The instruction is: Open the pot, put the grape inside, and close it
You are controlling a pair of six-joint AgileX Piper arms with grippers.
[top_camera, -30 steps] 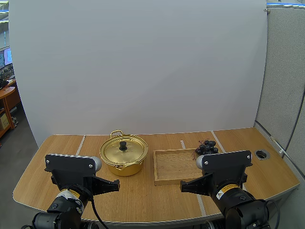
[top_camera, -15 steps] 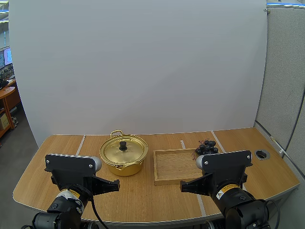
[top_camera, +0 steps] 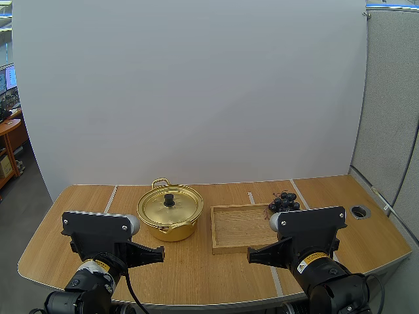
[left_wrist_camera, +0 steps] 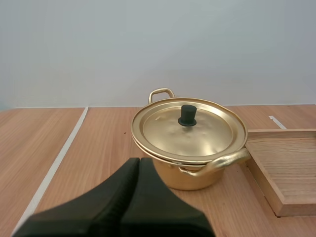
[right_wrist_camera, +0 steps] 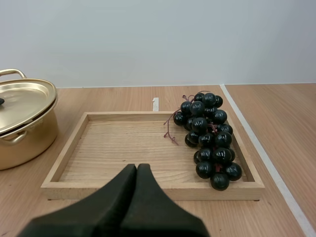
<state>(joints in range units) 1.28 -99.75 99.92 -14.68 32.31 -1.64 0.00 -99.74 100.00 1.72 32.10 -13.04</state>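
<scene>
A gold pot (top_camera: 169,212) (left_wrist_camera: 190,148) stands left of the table's middle with its lid (left_wrist_camera: 187,129) on; the lid has a black knob (left_wrist_camera: 187,115). A bunch of dark grapes (right_wrist_camera: 207,138) (top_camera: 283,201) lies in the right end of a wooden tray (top_camera: 239,229) (right_wrist_camera: 113,153). My left gripper (left_wrist_camera: 138,165) is shut on nothing, short of the pot near the front edge. My right gripper (right_wrist_camera: 137,170) is shut too, just before the tray's near rim. Both arms (top_camera: 105,255) (top_camera: 308,252) sit low at the table's front.
The tray lies right beside the pot. White tape lines (top_camera: 110,198) (top_camera: 299,194) run across the wooden tabletop. A round cable hole (top_camera: 359,211) sits at the far right of the table.
</scene>
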